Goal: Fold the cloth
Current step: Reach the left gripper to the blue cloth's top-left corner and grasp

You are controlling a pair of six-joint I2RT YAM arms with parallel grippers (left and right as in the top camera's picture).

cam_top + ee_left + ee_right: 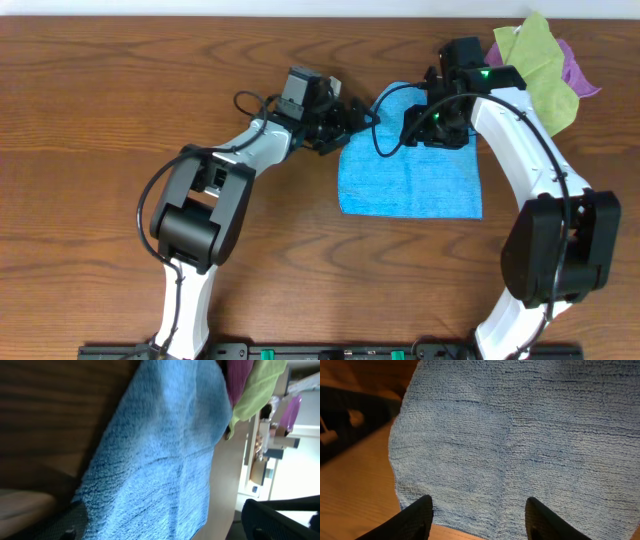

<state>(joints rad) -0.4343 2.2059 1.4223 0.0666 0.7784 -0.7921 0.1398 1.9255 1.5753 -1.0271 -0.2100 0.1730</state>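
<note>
- Overhead view: the wooden table (100, 100) fills the frame, its grain running side to side.
- Left arm (200, 200) reaches from the near edge towards the centre. Right arm (540, 150) arches from the near right edge to the far centre. Two green indicator lights glow on the right arm's wrist section.
- The cloth (410, 180), sky blue, lies spread on the table right of centre. Its near edge is straight, and its far left corner runs up between the two arm ends.
- In the left wrist view the cloth (160, 460) shows a pile texture with a faint crease. The right wrist view shows the cloth (520, 435) flat on the wood with a crease line down it.
- Yellow-green cloth (545, 65) lies bunched at the far right corner, on top of a purple cloth (580, 75). Both are apart from the blue one.
- Right gripper (479, 502): fingers partly open over the cloth's edge, with nothing clamped between them.
- Left gripper (345, 122): positioned at the cloth's far left edge. Its fingers stand wide apart, and it does not grip the fabric.
- Writing: background objects at the right of the left wrist view are blurred, and no lettering on them can be read.
</note>
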